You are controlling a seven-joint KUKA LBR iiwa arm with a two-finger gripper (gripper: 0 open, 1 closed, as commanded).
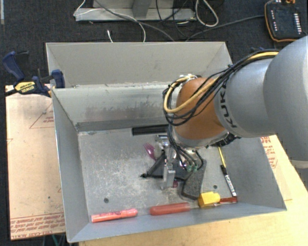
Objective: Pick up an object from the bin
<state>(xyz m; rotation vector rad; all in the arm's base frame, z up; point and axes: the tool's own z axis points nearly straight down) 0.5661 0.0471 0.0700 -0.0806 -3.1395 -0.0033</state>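
Note:
My gripper (169, 179) hangs low over the middle of the bin floor, under the arm's orange cover. A small black angular piece (153, 171) lies right at its left side, touching or nearly touching it. Just above that sits a small magenta thing (151, 150). A dark grey flat block (193, 184) lies right of the gripper, partly under it. A yellow block (209, 198) rests at the grey block's lower end.
A red marker (170, 209) and a salmon-pink marker (114, 215) lie along the front wall. A thin black-and-white pen (226, 178) lies at the right. A long black bar (148, 129) rests against the back wall. The arm and its cables cover the right middle of the bin.

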